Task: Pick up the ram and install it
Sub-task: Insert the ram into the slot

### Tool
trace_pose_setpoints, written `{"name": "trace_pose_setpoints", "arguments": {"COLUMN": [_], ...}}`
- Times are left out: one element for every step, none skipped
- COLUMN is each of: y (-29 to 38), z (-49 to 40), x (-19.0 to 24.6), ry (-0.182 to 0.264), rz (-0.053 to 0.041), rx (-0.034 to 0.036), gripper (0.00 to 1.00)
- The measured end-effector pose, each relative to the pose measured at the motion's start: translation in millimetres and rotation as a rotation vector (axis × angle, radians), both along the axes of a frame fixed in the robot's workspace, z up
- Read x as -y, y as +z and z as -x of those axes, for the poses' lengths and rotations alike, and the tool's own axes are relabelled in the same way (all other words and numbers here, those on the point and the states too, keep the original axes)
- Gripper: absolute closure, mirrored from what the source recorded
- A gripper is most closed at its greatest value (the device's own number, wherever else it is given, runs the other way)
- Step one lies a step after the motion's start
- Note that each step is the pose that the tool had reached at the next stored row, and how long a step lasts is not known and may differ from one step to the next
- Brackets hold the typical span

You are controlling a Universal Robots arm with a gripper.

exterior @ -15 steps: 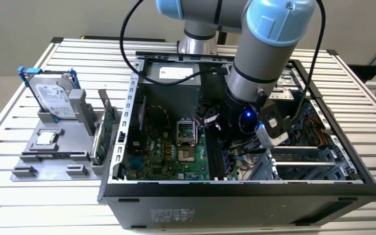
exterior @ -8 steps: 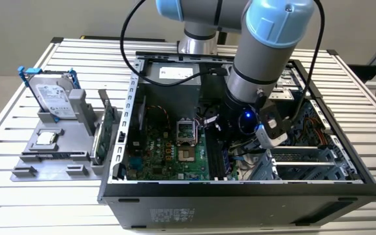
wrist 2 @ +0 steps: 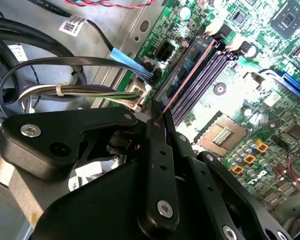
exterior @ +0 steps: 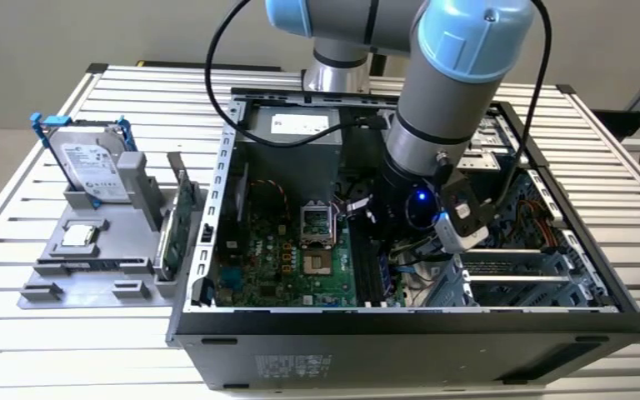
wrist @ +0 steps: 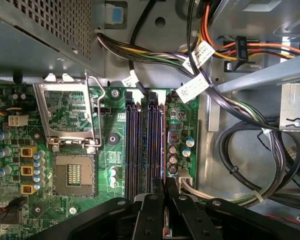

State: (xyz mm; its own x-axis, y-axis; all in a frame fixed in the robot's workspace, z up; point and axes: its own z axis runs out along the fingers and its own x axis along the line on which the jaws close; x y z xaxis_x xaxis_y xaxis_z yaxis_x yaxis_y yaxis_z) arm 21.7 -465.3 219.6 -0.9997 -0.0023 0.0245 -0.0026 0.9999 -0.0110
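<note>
- Inside the open computer case, the robot arm reaches down over the motherboard, its gripper low above the memory slots.
- The gripper's two black fingers are pressed together on the ram — a thin stick seen edge-on in the second wrist view, running from the fingertips away along the slots.
- The ram's long axis lies parallel to the slots; it appears to sit over the outermost one, on the side of the bank nearest the cable bundle, though whether it is seated there cannot be told.
- In the first wrist view the fingers stand at the near end of the slot bank, with the open processor socket off to the other side.
- On the table at the exterior view's left, a grey stand holds a hard drive and an upright green card — both well apart from the work.
</note>
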Motion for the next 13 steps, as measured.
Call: {"name": "trace_pose_setpoints", "arguments": {"y": [-0.1, -0.3, -0.5, -0.7, -0.7, -0.8, -0.9, -1.0, -1.1, -1.2, -1.3, -1.4, -1.5], "z": [0.0, 0.0, 0.0, 0.0, 0.0, 0.0, 0.0, 0.1, 0.0, 0.0, 0.0, 0.0, 0.0], "x": [0.0, 0.0, 0.0, 0.0, 0.0, 0.0, 0.0, 0.0, 0.0, 0.1, 0.1, 0.3, 0.3], "ry": [0.000, 0.000, 0.000, 0.000, 0.000, 0.000, 0.000, 0.000, 0.000, 0.000, 0.000, 0.000, 0.000], "rz": [-0.0001, 0.0000, -0.0001, -0.0001, 0.0000, -0.0001, 0.0000, -0.0001, -0.0002, -0.0003, -0.0002, -0.0002, -0.0001], "rx": [0.0000, 0.0000, 0.0000, 0.0000, -0.0002, -0.0003, -0.0006, -0.0009, -0.0014, -0.0018, -0.0023, -0.0029, -0.0035], "gripper": [1.00, 1.00, 1.00, 1.00, 1.00, 1.00, 1.00, 1.00, 1.00, 1.00, 1.00, 1.00, 1.00]}}
